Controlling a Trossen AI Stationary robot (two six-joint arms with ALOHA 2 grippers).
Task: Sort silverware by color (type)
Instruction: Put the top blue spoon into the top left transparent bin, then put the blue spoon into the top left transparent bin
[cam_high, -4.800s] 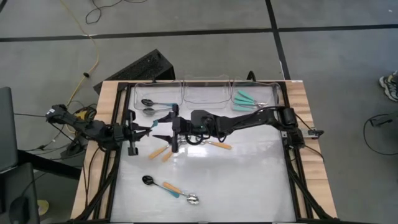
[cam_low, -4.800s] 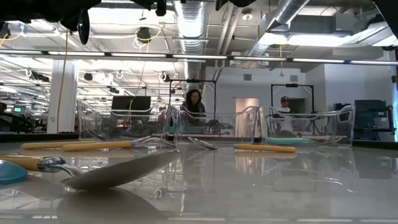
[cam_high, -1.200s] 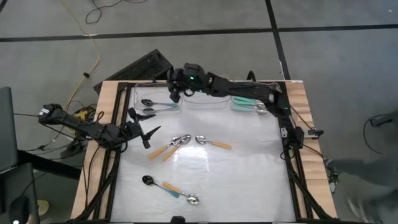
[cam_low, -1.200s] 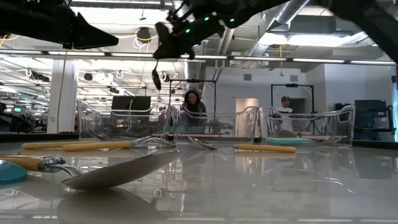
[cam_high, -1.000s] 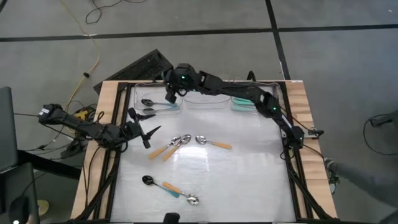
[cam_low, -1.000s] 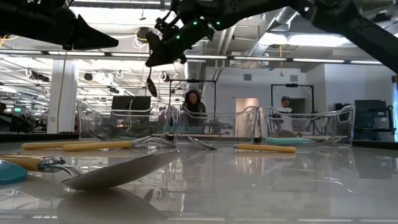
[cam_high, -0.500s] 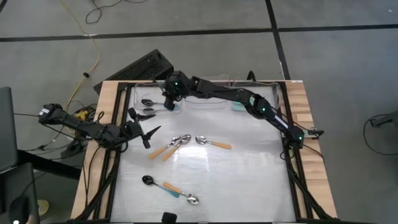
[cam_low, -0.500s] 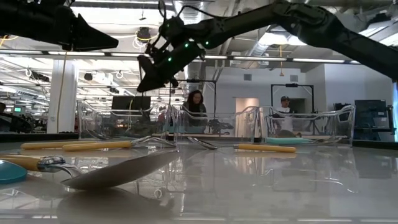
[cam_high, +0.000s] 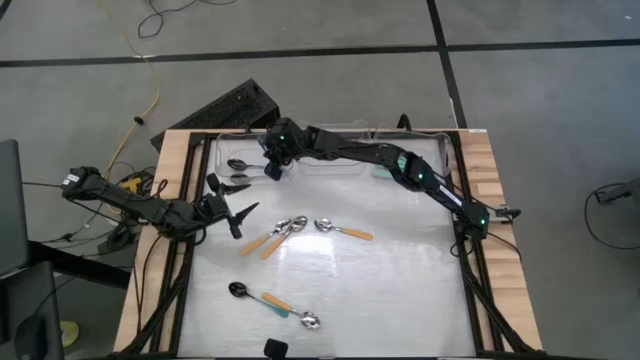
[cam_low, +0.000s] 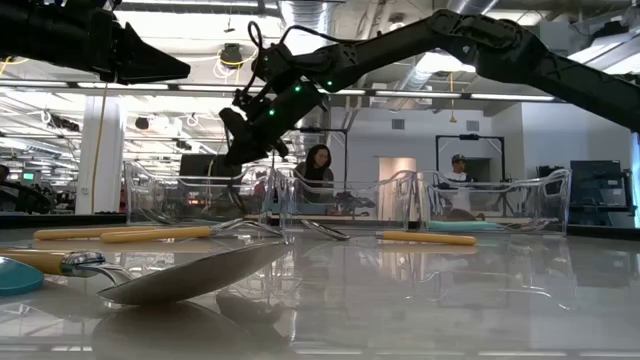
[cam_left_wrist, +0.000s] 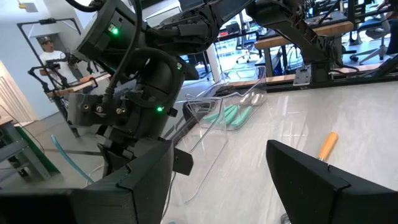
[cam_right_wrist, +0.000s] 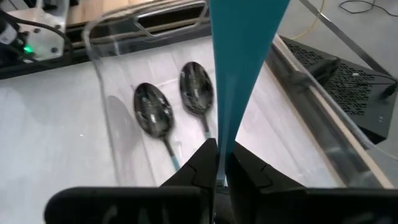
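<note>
The right gripper (cam_high: 272, 166) is pinching a blue spoon (cam_right_wrist: 239, 74) by its handle over the far-left bin (cam_right_wrist: 99, 37), where two matching spoons (cam_right_wrist: 174, 106) are lying. Next, likely lowering and releasing. The left gripper (cam_high: 232, 212) is waiting at the table's left, fingers spread.

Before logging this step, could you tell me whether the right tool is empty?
No, the right tool is clamped on a blue spoon handle above the clear bin.
</note>
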